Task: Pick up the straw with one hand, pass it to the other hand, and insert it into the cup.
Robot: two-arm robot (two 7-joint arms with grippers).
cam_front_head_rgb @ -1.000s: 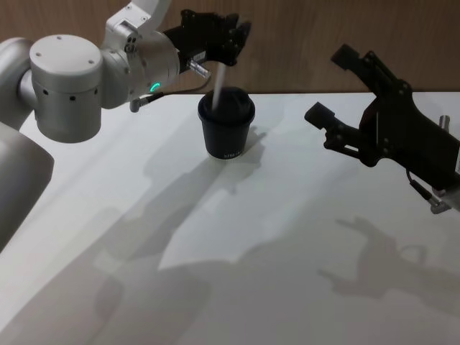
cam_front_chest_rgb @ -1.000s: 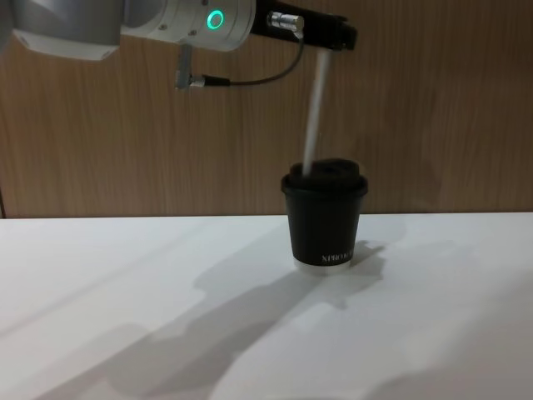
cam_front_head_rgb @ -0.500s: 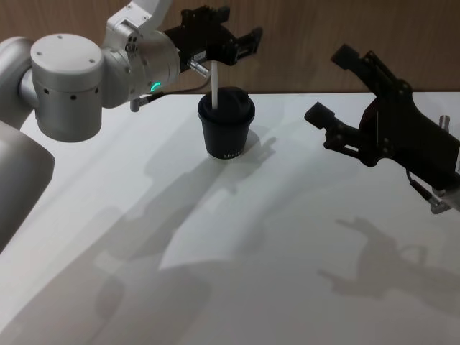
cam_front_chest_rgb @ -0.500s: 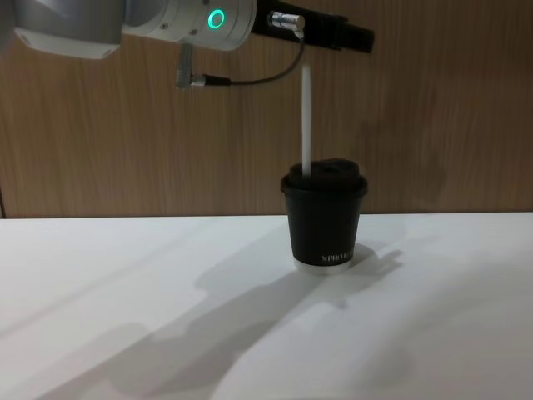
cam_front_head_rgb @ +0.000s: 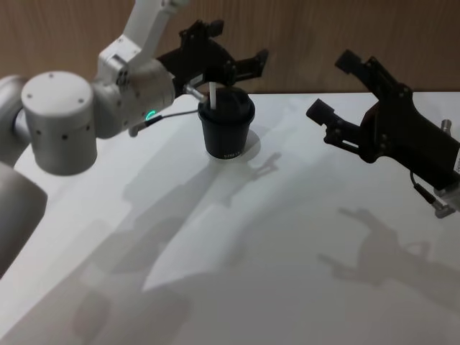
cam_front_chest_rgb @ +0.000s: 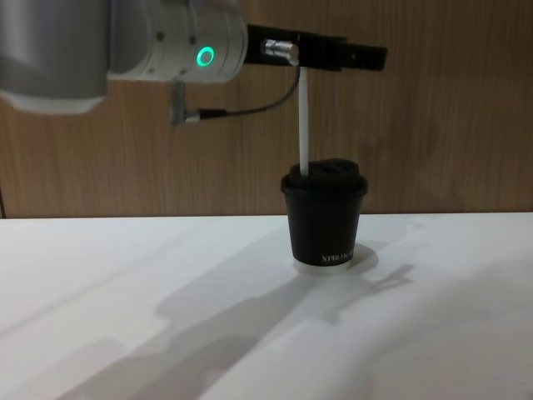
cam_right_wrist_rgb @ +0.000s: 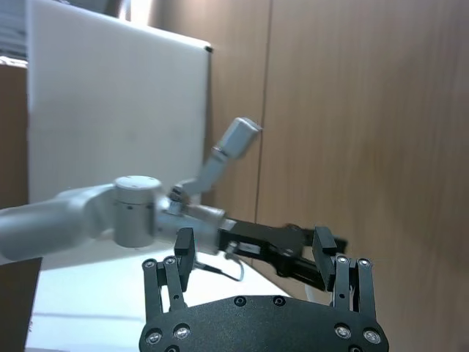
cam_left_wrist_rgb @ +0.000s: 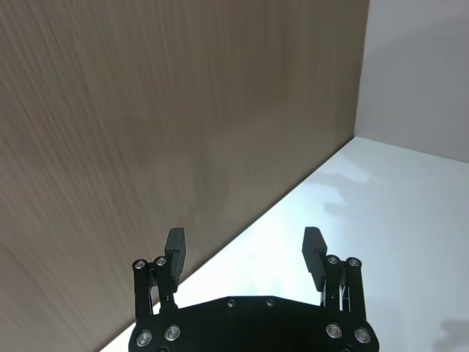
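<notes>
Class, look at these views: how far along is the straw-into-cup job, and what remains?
Done: the straw stands upright with its lower end in the lid of the cup. In hand: the left gripper is open, above the cup around the straw's top. The right gripper hangs open, apart on the right. Left: apparently only drawing the left arm away, perhaps seating the straw deeper.

White straw, black cup, white lettering.
</notes>
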